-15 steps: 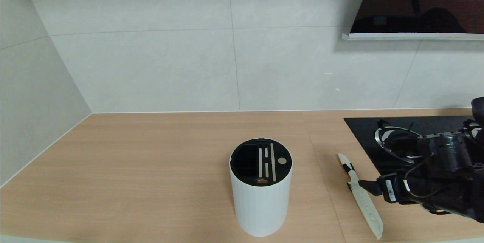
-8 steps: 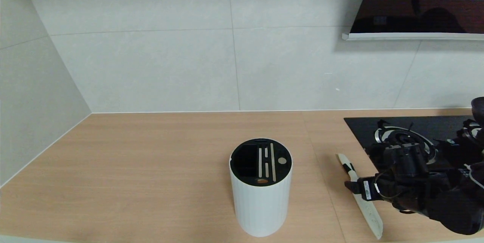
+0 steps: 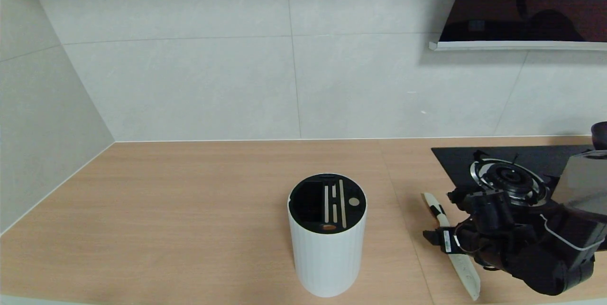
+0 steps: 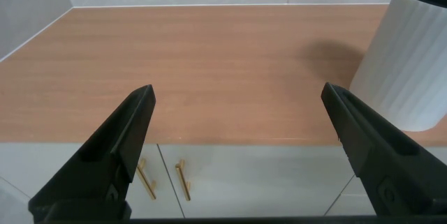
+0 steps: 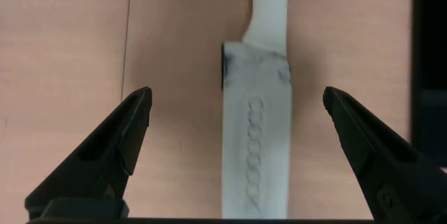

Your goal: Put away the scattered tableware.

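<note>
- The knife (image 3: 464,271) is lying flat on the wooden counter (image 3: 189,210), just beside the black hob (image 3: 455,162).
- Its pale blade (image 5: 256,147) is showing a row of oval dimples and pointing toward the counter's front edge. Its white, black-banded handle (image 3: 432,203) is pointing toward the wall.
- The white ribbed holder (image 3: 327,248) is standing upright, apart from the knife on the robot's left. Its black top is showing narrow slots and one wide opening.
</note>
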